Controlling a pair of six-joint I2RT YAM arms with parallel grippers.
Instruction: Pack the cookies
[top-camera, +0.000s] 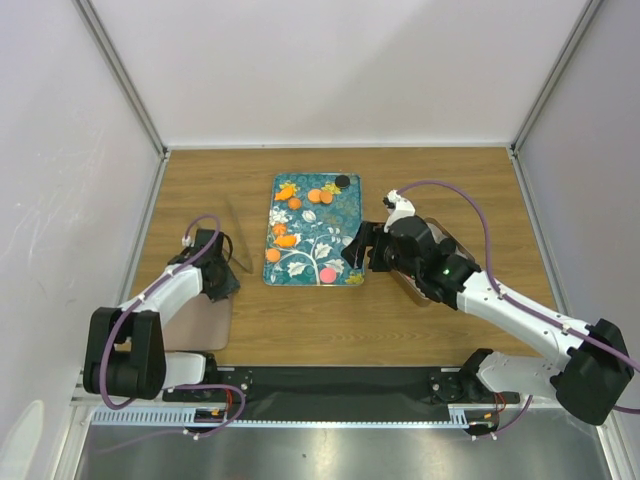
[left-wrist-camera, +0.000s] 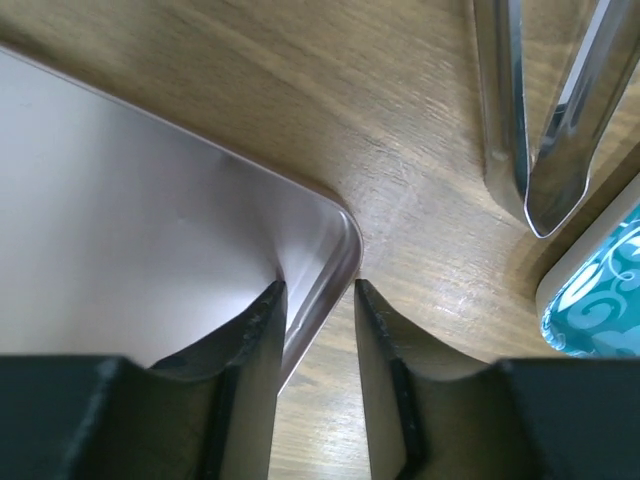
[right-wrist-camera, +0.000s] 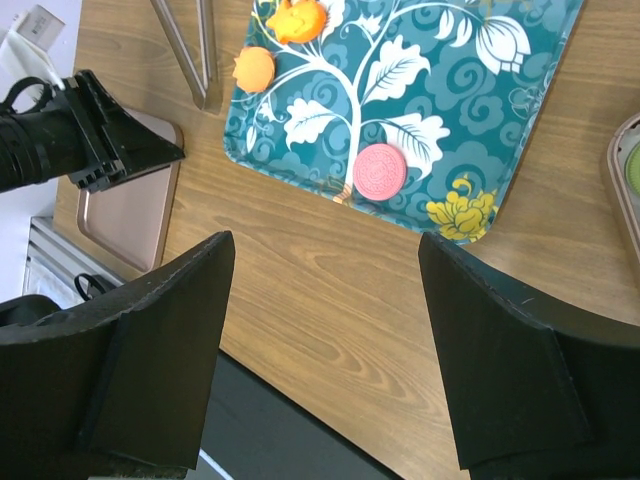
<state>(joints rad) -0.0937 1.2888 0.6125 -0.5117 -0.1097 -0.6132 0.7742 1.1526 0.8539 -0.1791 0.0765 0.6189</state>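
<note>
Wooden table (top-camera: 300, 330): spans the floor of the booth and carries everything else.

Teal tray (top-camera: 335, 215): lies flat at the middle of the table, printed with white leaves and yellow flowers.

Pinkish metal tray (top-camera: 210, 325): sits near the table's left edge, well apart from the teal tray.

Brownish container (top-camera: 445, 238): lies just right of the teal tray, mostly hidden under the right arm.

Tongs (left-wrist-camera: 545, 130): rest on the wood between the two trays, shiny, tips close to the teal tray's corner.

Right gripper (right-wrist-camera: 325, 245): hovers by the teal tray's near right corner, spread wide, gripping nothing.

Left gripper (left-wrist-camera: 315, 290): straddles a rounded corner of the pinkish metal tray, one finger inside the rim and the other outside. Stands narrow; cannot tell whether actually pinching the rim.

Cookies: most lie loose on the teal tray; a green one is in the brownish container.
- Black cookie (top-camera: 342, 181): sits at the far right corner.
- Orange cookies (top-camera: 314, 196): lie as a touching pair just beside the black one, with a third (top-camera: 294, 203) further left and a fourth (top-camera: 273, 255) by the left rim.
- Pink cookie (top-camera: 327, 274): rests against the near rim, nearest the right gripper.
</note>
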